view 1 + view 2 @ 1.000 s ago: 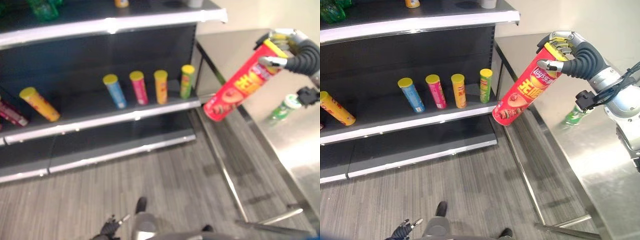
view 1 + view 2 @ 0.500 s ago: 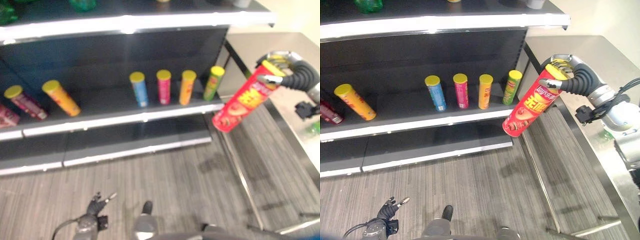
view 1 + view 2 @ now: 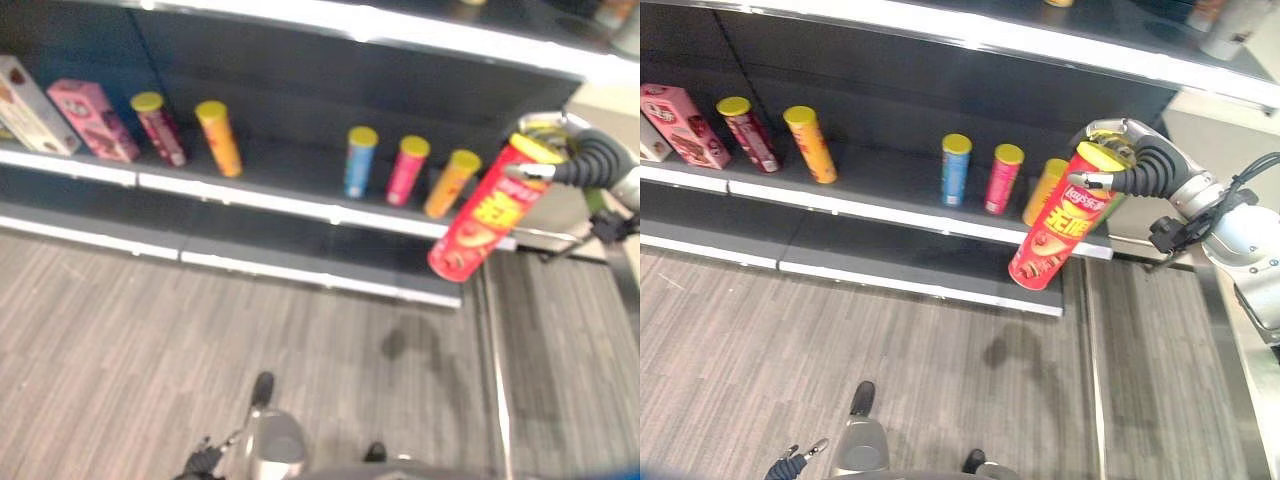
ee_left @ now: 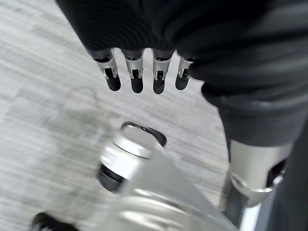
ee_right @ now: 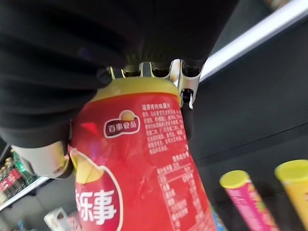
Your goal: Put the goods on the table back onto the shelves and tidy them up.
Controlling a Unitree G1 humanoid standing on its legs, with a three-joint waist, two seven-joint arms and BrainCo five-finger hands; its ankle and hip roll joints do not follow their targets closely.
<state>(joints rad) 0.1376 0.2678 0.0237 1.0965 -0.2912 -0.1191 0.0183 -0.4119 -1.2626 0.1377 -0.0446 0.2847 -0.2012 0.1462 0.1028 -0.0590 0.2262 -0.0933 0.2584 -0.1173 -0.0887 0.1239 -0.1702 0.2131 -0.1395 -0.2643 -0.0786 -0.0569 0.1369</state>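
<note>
- Grey plank floor [image 3: 790, 360] runs up to a dark shelving unit [image 3: 880, 100] with pale front edges, several tiers showing.
- On the middle shelf [image 3: 890, 210] a row of crisp tubes stands upright with yellow lids: a blue tube [image 3: 955, 170], a pink tube [image 3: 1002, 180] and an orange tube [image 3: 1042, 192] close together, and well apart from them a dark red tube [image 3: 743, 133] and a second orange tube [image 3: 809, 144].
- A pink box and a white box stand at the far end of that same shelf, so the tier looks sorted by type, tubes with tubes.
- The right hand [image 3: 1118, 160] is clenched around the lid end of the red crisp tube [image 3: 1058, 232]; the right wrist view shows fingers [image 5: 180, 77] curled over the yellow rim and the thumb on the other side.
- The red crisp tube hangs tilted, base down, in the air in front of the shelf edge and just beside the orange tube, touching neither shelf nor neighbours.
- Gripping at the top probably leaves the base free to be set down first, and the gap beside the blue tube seems the natural slot to extend the row.
- It would likely need to be brought upright before release, or it may knock its neighbours.
- The left hand [image 4: 139, 79] hangs over the floor, fingers straight and relaxed, holding nothing.
</note>
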